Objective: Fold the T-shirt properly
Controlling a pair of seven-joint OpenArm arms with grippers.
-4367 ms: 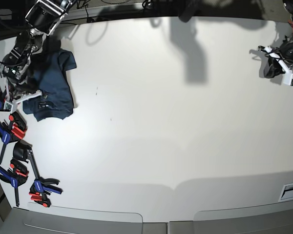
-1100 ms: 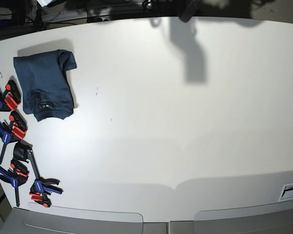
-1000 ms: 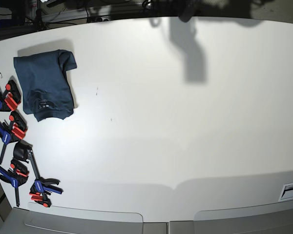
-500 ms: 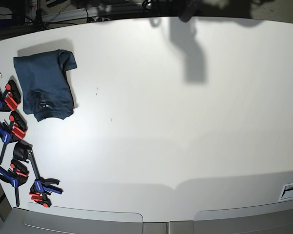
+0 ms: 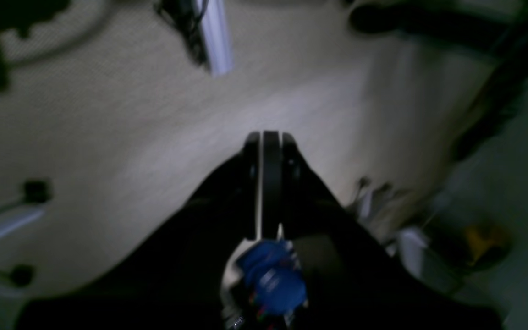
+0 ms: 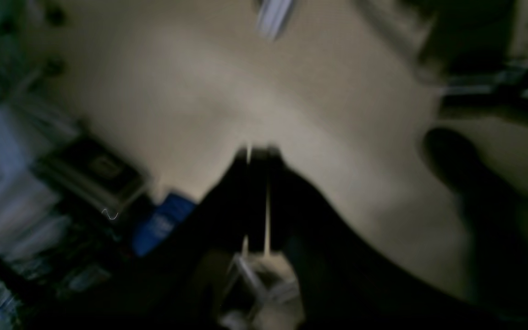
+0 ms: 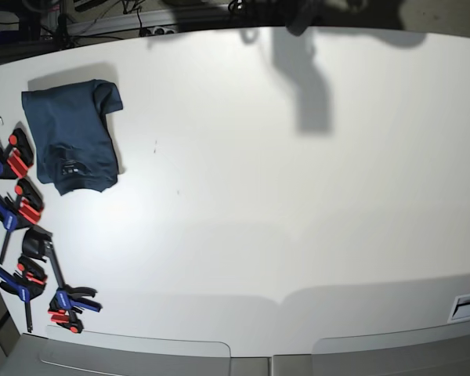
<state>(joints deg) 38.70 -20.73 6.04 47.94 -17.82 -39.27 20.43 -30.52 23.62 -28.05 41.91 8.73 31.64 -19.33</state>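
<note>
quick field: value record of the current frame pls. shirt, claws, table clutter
shirt: dark teal-blue T-shirt, folded into a compact rectangle, label side up
shirt location: base view's far left, flat on the white table
left claw: shut, empty, not in the base view
right claw: shut, empty, not in the base view
contact with shirt: none
clutter: blue and red clamps along the table's left edge, beside the shirt
wrist views: blurred

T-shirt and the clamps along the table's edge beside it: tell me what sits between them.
Nothing. In the base view the folded T-shirt lies right beside the red-and-blue clamps, with only a thin strip of bare white table between them.
</note>
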